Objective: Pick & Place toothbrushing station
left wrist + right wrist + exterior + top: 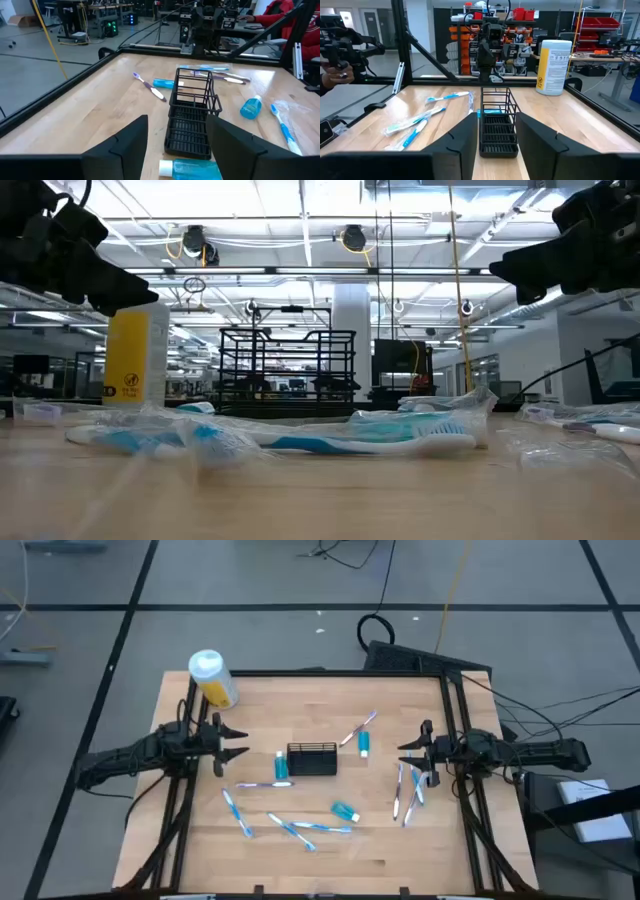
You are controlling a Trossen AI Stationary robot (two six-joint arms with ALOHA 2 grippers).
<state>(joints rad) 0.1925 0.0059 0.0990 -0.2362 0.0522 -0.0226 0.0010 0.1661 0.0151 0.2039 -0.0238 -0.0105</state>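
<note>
The black wire-mesh basket (312,758) stands upright on its base at the table's middle, with nothing in it. Toothbrushes lie loose around it: a purple one (358,729) at the far side, a cluster (408,790) at the right, others (300,829) near the front edge. Teal tubes (282,766) lie left of the basket, right of it (364,744) and in front of it (345,811). My left gripper (235,741) hovers open left of the basket (192,120). My right gripper (408,754) hovers open on the right side, facing the basket (496,122).
A yellow bottle with a white cap (212,678) stands at the table's far left corner. Black frame rails (455,740) run along the table's sides. A person's hand (337,72) shows beyond the table. Bare wood lies along the far edge.
</note>
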